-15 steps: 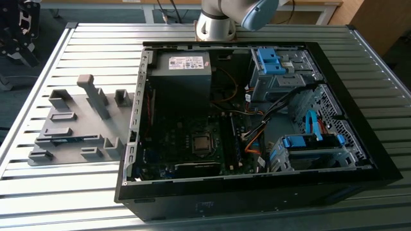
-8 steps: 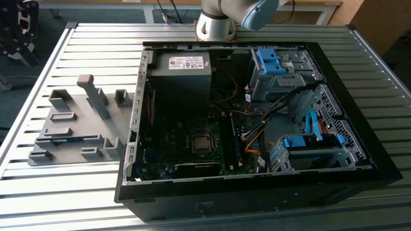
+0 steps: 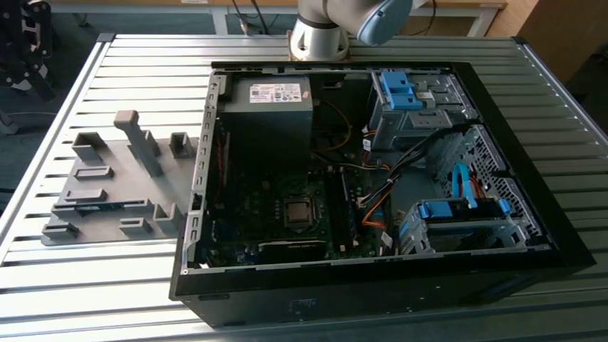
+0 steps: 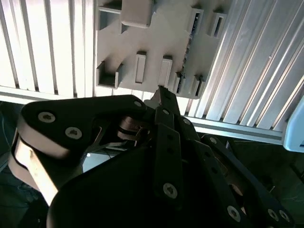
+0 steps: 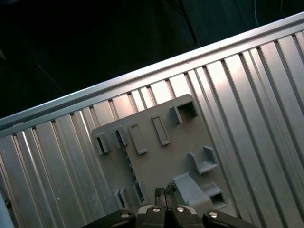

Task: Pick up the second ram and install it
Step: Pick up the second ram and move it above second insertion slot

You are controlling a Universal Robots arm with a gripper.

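Note:
The second ram (image 3: 100,206) is a thin dark blue-green strip standing on edge in a slot of the grey holder plate (image 3: 119,171), on the exterior view's left. The ram (image 4: 189,40) shows edge-on as a dark dotted line in the second wrist view, and the ram (image 5: 128,166) shows the same way in the first wrist view. My gripper (image 4: 161,91) hangs well above the holder plate (image 4: 156,38), its black fingers pressed together with nothing between them. The gripper (image 5: 165,192) points down at the holder plate (image 5: 156,161) beside a tall grey block (image 5: 192,187).
An open black computer case (image 3: 380,285) lies on the slatted metal table (image 3: 85,285), to the exterior view's right of the plate. Its motherboard (image 3: 295,214), power supply (image 3: 270,96) and blue drive cages (image 3: 460,214) are exposed. The arm's base (image 3: 318,39) stands behind the case.

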